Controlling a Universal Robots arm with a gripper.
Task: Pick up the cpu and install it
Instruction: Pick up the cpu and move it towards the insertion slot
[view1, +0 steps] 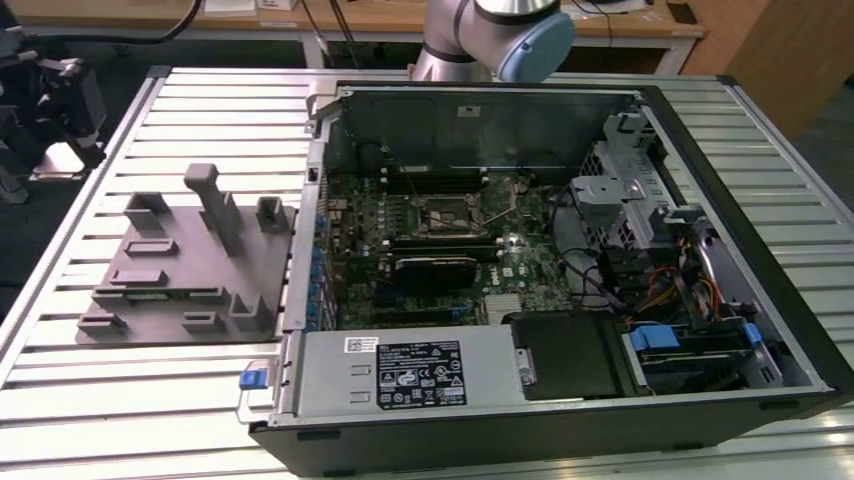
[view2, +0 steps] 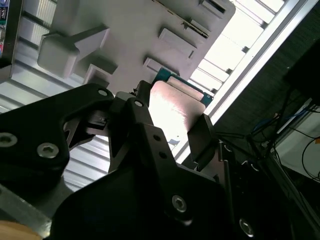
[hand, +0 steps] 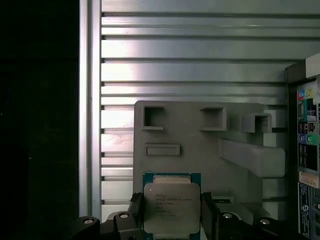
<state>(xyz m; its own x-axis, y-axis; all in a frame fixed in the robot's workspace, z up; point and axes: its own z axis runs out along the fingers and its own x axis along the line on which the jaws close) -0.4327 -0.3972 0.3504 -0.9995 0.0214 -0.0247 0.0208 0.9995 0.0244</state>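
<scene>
In both wrist views my gripper (hand: 171, 214) is shut on the cpu (hand: 171, 205), a flat square chip with a silver top and a green rim. One black finger (hand: 136, 210) presses each side of the chip. The held cpu (view2: 176, 105) hangs well above the grey holder block (hand: 200, 135), whose pockets and posts lie below it. In the exterior view the holder block (view1: 187, 265) sits at the exterior view's left of the open computer case (view1: 561, 250). The dark square socket (view1: 443, 213) lies on the motherboard inside the case.
The ribbed metal table (view1: 214, 110) carries both block and case. Its edge (hand: 90, 100) borders a dark floor. Inside the case are a power supply (view1: 414, 372), a drive cage (view1: 627, 190) and loose cables (view1: 667, 290). The arm's base (view1: 494, 35) stands behind the case.
</scene>
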